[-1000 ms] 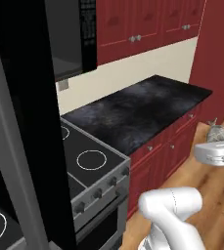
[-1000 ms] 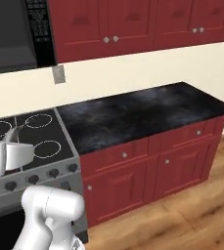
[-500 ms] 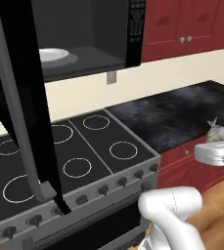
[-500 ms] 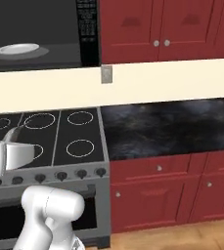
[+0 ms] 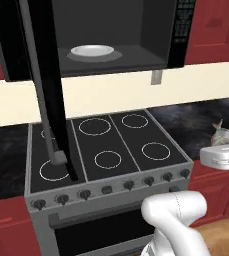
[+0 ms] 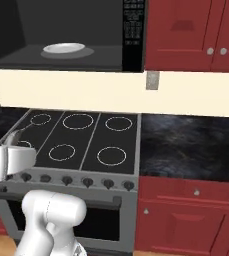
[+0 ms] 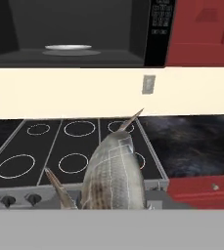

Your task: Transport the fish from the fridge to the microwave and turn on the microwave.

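The gripper's (image 5: pixel 225 145) fingers cannot be made out: in the left base view the white hand is cut off at the right edge, in the right base view at the left edge, and in the hand view the fish (image 7: pixel 114 171) covers where the tips would be. So how far the jaws stand apart cannot be told, though the fish sits right at the hand and hangs in the air in front of the stove (image 6: pixel 76 145), so it looks held. The fish is pale grey-tan with a mottled, scaly body, a pointed tail reaching up toward the stove's far right burner, and a thin fin sticking out low on its left. In the left base view only its tail end (image 5: pixel 221 134) peeks above the hand. The microwave (image 6: pixel 71 37) hangs above the stove with its door (image 5: pixel 41 85) swung wide open, the door cut off by the top edge; a white plate (image 7: pixel 68 47) lies inside on the floor of the cavity. The button panel (image 6: pixel 134 30) carries small markings too fine to read. A grey outlet (image 7: pixel 148 84) sits on the cream wall below the panel.
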Robot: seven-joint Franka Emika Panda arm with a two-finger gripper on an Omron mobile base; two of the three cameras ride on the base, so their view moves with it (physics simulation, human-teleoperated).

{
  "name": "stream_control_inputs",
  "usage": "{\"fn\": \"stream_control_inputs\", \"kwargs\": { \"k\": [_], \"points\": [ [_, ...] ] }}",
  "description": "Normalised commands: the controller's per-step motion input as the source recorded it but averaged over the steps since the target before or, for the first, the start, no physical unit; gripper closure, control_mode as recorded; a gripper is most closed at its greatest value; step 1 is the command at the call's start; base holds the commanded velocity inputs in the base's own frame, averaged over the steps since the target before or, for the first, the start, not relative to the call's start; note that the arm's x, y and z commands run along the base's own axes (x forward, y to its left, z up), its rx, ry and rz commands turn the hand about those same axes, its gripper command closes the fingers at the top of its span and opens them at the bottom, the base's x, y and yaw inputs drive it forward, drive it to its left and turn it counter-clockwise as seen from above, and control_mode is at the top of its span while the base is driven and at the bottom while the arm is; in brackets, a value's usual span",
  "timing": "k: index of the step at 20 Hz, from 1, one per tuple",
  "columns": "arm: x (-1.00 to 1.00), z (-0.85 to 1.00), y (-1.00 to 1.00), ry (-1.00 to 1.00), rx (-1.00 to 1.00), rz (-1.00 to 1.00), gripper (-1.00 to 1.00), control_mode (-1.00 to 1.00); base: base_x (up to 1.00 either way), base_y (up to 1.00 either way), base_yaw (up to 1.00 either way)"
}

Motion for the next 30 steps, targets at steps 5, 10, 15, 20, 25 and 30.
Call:
{"fn": "stream_control_inputs", "kwargs": {
  "k": [5,10,15,20,25,30],
  "points": [
    [0.0,0.0,0.0,0.0,0.0,0.0,1.0,1.0,0.23,0.35,0.33],
    [0.0,0.0,0.0,0.0,0.0,0.0,1.0,1.0,0.43,0.32,0.07],
    [0.0,0.0,0.0,0.0,0.0,0.0,1.0,1.0,0.14,0.35,0.0],
    [0.0,0.0,0.0,0.0,0.0,0.0,1.0,1.0,0.09,0.44,0.0],
    [0.0,0.0,0.0,0.0,0.0,0.0,1.0,1.0,0.3,0.26,0.0],
    [0.0,0.0,0.0,0.0,0.0,0.0,1.0,1.0,0.23,0.0,0.0]
  ]
}}
